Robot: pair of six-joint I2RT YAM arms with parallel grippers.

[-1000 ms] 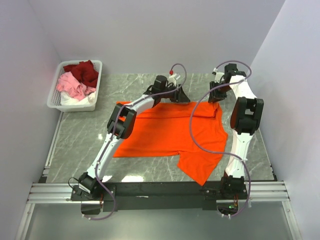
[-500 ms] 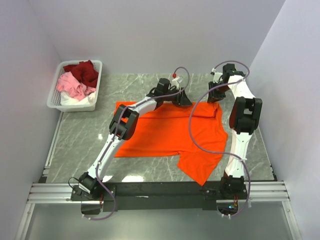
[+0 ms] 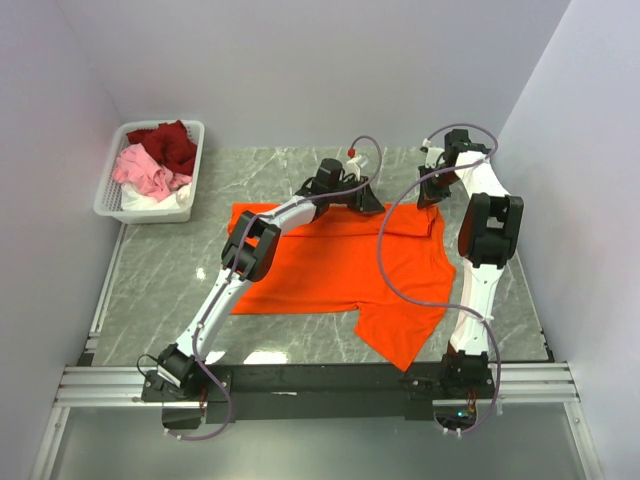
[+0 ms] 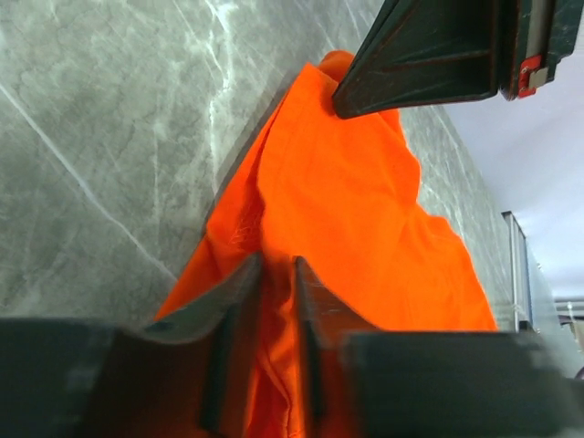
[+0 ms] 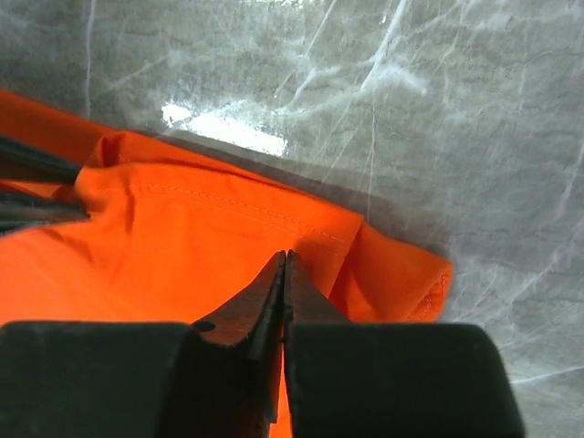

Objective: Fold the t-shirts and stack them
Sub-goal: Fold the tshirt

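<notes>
The bright orange t-shirt [image 3: 330, 262] lies spread over the middle of the table, with one sleeve [image 3: 400, 335] toward the near right. My left gripper [image 3: 367, 199] is at its far edge, and in the left wrist view its jaws [image 4: 278, 266] stand narrowly shut on a bunched fold of orange cloth [image 4: 347, 182]. My right gripper [image 3: 430, 197] is at the far right corner. In the right wrist view its jaws [image 5: 285, 257] are pressed together over the stitched hem [image 5: 228, 205], with a sliver of orange between them.
A white slotted basket [image 3: 111, 200] at the far left corner holds dark red [image 3: 170, 143], pink [image 3: 143, 172] and white [image 3: 165, 202] shirts. The grey marble table [image 3: 160, 270] shows around the shirt. Walls close in on the left, back and right.
My left gripper has slid right along the shirt's far edge, and both grippers have closed onto the cloth. The right arm has hardly moved.
</notes>
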